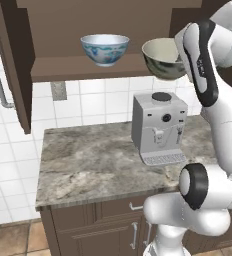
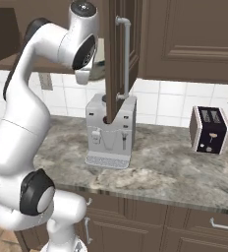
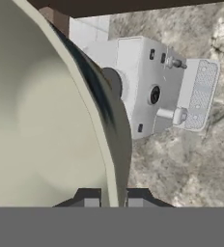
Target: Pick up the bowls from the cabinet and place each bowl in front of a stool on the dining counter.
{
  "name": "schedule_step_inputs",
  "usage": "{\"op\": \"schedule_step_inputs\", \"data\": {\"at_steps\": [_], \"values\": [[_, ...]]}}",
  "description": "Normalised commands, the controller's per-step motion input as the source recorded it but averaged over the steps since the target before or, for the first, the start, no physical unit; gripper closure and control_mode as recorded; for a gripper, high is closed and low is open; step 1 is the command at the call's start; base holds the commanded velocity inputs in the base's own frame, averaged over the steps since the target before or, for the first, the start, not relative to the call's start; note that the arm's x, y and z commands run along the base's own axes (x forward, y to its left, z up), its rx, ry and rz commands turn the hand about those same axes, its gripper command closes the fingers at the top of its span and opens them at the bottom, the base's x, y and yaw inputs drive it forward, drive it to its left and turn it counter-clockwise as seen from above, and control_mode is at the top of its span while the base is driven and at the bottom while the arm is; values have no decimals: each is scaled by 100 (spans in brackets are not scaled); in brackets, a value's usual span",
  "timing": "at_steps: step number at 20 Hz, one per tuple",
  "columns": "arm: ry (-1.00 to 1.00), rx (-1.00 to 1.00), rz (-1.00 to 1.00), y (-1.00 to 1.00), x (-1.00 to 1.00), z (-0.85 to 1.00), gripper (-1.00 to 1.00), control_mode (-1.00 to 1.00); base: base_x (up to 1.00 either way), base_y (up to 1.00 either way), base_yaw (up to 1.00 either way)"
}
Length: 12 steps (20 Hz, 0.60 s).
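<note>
The olive-grey bowl (image 1: 162,58) with its cream inside hangs tilted just off the right end of the cabinet shelf (image 1: 73,68), above the coffee machine. In the hand view my gripper (image 3: 113,201) is shut on the rim of the olive-grey bowl (image 3: 41,116), one fingertip (image 3: 91,201) inside and one outside. In the left base view my forearm covers the hand. The white bowl with blue flowers (image 1: 105,48) stands upright on the shelf of the dark brown cabinet, to the left of the held bowl and apart from it. The dining counter is out of view.
A grey coffee machine (image 1: 158,128) stands on the stone wall counter (image 1: 93,162) straight below the held bowl. An open cabinet door (image 2: 117,59) with a silver handle hangs right of my hand. A toaster (image 2: 209,129) sits further right. Another door (image 1: 12,65) stands open at left.
</note>
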Motion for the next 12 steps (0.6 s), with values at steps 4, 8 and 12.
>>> {"op": "schedule_step_inputs", "data": {"at_steps": [4,8,12], "values": [[27,0,0,0,-91,-11,100,-100,0,0,0],[16,0,0,22,-86,-16,100,-100,0,0,0],[10,0,0,40,-82,-21,100,-100,0,0,0]]}}
